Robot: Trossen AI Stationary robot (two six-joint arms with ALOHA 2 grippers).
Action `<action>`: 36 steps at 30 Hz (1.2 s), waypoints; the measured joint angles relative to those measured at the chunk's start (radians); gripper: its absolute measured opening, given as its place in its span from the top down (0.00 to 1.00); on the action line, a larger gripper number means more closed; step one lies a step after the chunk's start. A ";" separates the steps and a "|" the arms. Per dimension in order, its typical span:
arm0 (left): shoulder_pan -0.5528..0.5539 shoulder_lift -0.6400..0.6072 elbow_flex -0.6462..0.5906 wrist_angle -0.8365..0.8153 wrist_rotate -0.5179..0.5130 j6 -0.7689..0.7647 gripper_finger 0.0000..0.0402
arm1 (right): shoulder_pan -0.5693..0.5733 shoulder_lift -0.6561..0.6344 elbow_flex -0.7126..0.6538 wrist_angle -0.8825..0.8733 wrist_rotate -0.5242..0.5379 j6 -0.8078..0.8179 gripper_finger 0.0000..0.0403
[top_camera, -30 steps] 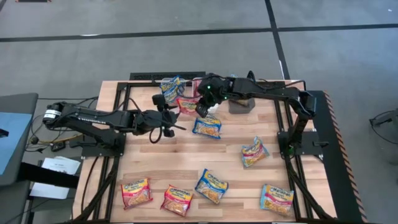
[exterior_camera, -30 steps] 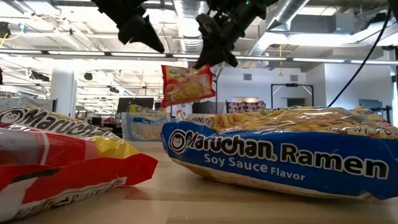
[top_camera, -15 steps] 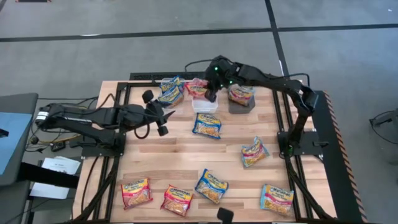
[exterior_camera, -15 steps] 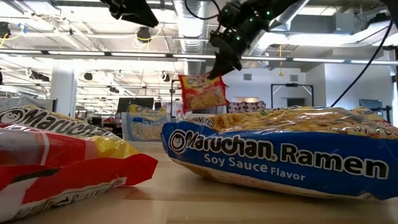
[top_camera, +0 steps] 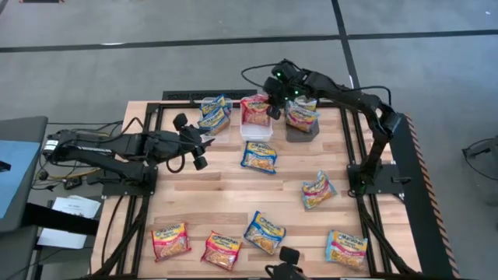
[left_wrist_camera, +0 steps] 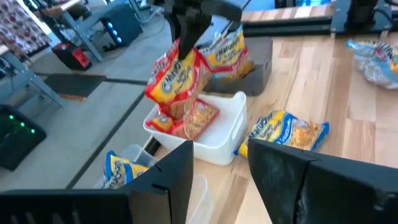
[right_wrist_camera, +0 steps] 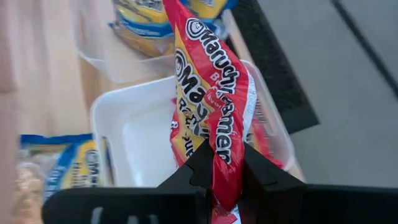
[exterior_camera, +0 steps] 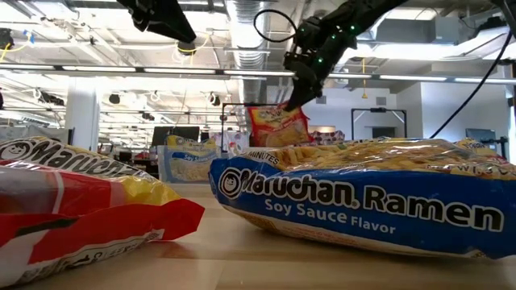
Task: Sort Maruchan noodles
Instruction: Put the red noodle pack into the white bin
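- Since a second ago, the right end effector has carried the red packet back over the white bin, and the left end effector has drawn away from that bin.
- The right one pinches the packet by its top edge; the packet hangs into the bin.
- The left one is spread and empty, well left of the bin.
- A blue packet lies on the surface just in front of the bin.

red-yellow packet, white bin, blue-yellow packet

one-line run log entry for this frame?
right gripper: shut on red noodle packet, over white bin | left gripper: open, empty, waiting left of the bins
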 joint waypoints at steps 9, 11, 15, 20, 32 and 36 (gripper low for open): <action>0.000 0.000 0.000 0.002 0.001 -0.038 0.64 | 0.047 0.090 -0.003 0.040 0.008 0.062 0.86; 0.000 0.000 0.000 -0.003 0.001 -0.030 0.64 | 0.059 0.111 0.002 0.090 0.015 0.084 0.86; 0.002 0.000 0.000 -0.013 -0.006 -0.013 0.64 | 0.062 0.124 0.003 0.093 0.080 0.154 0.86; 0.002 -0.001 0.000 -0.013 -0.018 -0.010 0.64 | 0.052 0.128 0.000 0.084 0.098 0.266 0.86; 0.002 -0.001 0.000 -0.013 -0.019 -0.009 0.64 | 0.066 0.123 0.000 0.084 0.191 0.551 0.87; 0.002 -0.001 0.000 -0.013 -0.019 -0.010 0.64 | 0.096 0.124 0.000 0.069 0.249 0.560 0.87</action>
